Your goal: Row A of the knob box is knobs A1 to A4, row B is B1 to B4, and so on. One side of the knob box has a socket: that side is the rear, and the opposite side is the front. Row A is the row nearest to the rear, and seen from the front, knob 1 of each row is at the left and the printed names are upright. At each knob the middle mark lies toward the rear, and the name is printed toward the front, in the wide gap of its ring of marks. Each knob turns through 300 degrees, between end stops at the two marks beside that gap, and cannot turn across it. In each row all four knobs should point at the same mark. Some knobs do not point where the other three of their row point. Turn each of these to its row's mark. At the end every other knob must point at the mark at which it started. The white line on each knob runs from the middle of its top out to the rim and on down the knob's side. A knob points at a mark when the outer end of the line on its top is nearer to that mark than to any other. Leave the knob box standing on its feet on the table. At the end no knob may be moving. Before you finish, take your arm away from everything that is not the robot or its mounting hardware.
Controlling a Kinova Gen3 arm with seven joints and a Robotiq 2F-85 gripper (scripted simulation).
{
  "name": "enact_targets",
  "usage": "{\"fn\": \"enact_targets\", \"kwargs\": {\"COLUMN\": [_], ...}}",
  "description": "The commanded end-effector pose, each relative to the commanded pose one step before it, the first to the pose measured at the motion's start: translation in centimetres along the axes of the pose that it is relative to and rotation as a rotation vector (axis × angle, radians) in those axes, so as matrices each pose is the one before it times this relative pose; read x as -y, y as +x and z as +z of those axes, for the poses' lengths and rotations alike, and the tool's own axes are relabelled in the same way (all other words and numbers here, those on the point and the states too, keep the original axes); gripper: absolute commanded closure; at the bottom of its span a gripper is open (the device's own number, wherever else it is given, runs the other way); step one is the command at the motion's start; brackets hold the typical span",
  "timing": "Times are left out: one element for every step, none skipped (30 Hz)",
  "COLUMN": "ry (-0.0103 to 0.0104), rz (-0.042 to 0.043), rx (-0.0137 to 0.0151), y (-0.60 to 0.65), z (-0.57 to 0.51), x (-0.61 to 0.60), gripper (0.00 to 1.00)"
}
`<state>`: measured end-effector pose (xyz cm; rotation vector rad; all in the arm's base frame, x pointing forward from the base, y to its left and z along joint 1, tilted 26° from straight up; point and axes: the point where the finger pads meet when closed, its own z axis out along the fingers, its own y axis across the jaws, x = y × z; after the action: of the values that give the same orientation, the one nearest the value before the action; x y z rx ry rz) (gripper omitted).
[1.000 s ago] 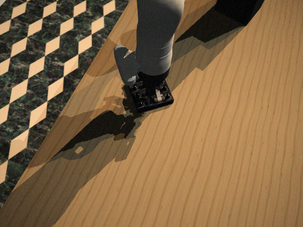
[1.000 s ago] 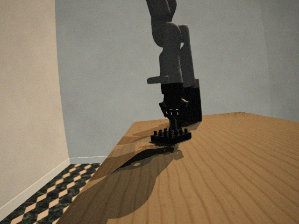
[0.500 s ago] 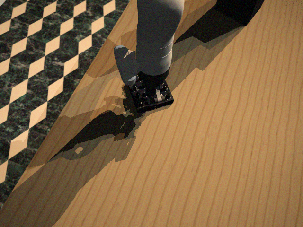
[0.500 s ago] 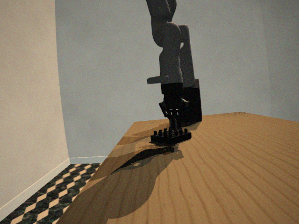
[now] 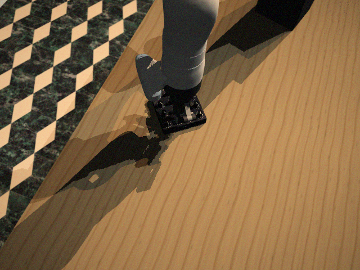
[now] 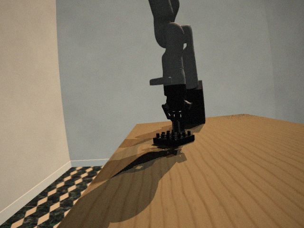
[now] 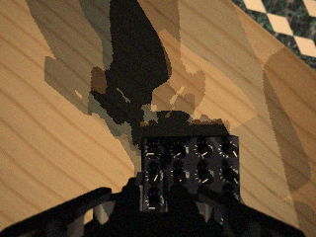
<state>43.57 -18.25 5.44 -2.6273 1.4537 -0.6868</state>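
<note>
Pale wooden table [image 5: 261, 174] [image 6: 221, 171] [image 7: 59, 158] under hard shadow. Black square knob box [image 5: 185, 126] [image 6: 163, 141] [image 7: 191, 162] directly below my black two-finger gripper [image 5: 179, 110] [image 6: 177, 130] [image 7: 153, 182], fingers narrow among the knobs; can't tell if they grasp one. I'd expect rigid, perhaps slippery knobs: pinch opposite sides, avoid neighbours.

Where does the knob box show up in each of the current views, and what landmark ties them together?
Top: the knob box is just above centre, under the arm.
Exterior: right of centre, below the gripper.
Wrist: lower middle, partly hidden by the gripper.
Shared landmark: the checkered floor.
</note>
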Motion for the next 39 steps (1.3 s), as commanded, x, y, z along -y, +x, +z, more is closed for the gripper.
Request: {"fn": "enact_targets", "kwargs": {"ry": [0.00064, 0.00000, 0.00000, 0.00000, 0.00000, 0.00000, 0.00000, 0.00000, 0.00000, 0.00000, 0.00000, 0.00000, 0.00000, 0.00000, 0.00000, 0.00000, 0.00000, 0.00000, 0.00000, 0.00000, 0.00000, 0.00000, 0.00000, 0.00000, 0.00000, 0.00000, 0.00000, 0.00000, 0.00000, 0.00000, 0.00000, 0.00000, 0.00000, 0.00000, 0.00000, 0.00000, 0.00000, 0.00000, 0.00000], "rz": [-0.00408, 0.00000, 0.00000, 0.00000, 0.00000, 0.00000, 0.00000, 0.00000, 0.00000, 0.00000, 0.00000, 0.00000, 0.00000, 0.00000, 0.00000, 0.00000, -0.00001, 0.00000, 0.00000, -0.00001, -0.00002, -0.00001, 0.00000, -0.00001, -0.00001, -0.00002, -0.00002, 0.00000, 0.00000, -0.00001, -0.00001, -0.00001, -0.00001, -0.00001, 0.00000, 0.00000, -0.00001, 0.00000, 0.00000], "rx": [-0.00207, 0.00000, 0.00000, 0.00000, 0.00000, 0.00000, 0.00000, 0.00000, 0.00000, 0.00000, 0.00000, 0.00000, 0.00000, -0.00001, -0.00001, -0.00002, -0.00003, 0.00000, 0.00000, -0.00004, -0.00005, -0.00003, -0.00002, -0.00003, -0.00004, -0.00005, -0.00005, -0.00001, -0.00002, -0.00002, -0.00002, -0.00002, -0.00002, -0.00002, 0.00000, 0.00000, -0.00001, -0.00001, -0.00001], "y": [-0.027, 0.000, 0.000, 0.000, 0.000, 0.000, 0.000, 0.000, 0.000, 0.000, 0.000, 0.000, 0.000, 0.000, 0.001, 0.001, 0.001, 0.000, 0.000, 0.001, 0.001, 0.001, 0.001, 0.001, 0.001, 0.001, 0.001, 0.001, 0.001, 0.001, 0.001, 0.001, 0.001, 0.000, 0.000, 0.000, 0.000, 0.000, 0.000], "z": [-0.036, 0.000, 0.000, 0.000, 0.000, 0.000, 0.000, 0.000, 0.003, 0.008, 0.014, 0.022, 0.030, 0.039, 0.047, 0.056, 0.063, 0.000, 0.000, 0.070, 0.075, 0.082, 0.086, 0.088, 0.088, 0.086, 0.083, 0.080, 0.074, 0.067, 0.059, 0.050, 0.041, 0.032, 0.000, 0.000, 0.023, 0.015, 0.008], "x": [-0.009, 0.000, 0.000, 0.000, 0.000, 0.000, 0.000, 0.000, 0.000, 0.000, 0.000, 0.000, 0.000, 0.000, 0.000, 0.000, 0.000, 0.000, 0.000, 0.000, 0.000, 0.000, 0.000, 0.000, 0.000, 0.000, 0.000, 0.000, 0.000, 0.000, 0.000, 0.000, 0.000, 0.000, 0.000, 0.000, 0.000, 0.000, 0.000], "gripper": [0.81, 0.81, 0.81, 0.81, 0.81, 0.81, 0.81, 0.81, 0.81, 0.81, 0.81, 0.81, 0.81, 0.81, 0.81, 0.81, 0.81, 0.81, 0.81, 0.81, 0.81, 0.81, 0.81, 0.81, 0.81, 0.81, 0.81, 0.81, 0.81, 0.81, 0.81, 0.81, 0.81, 0.81, 0.81, 0.81, 0.81, 0.81, 0.81]}}
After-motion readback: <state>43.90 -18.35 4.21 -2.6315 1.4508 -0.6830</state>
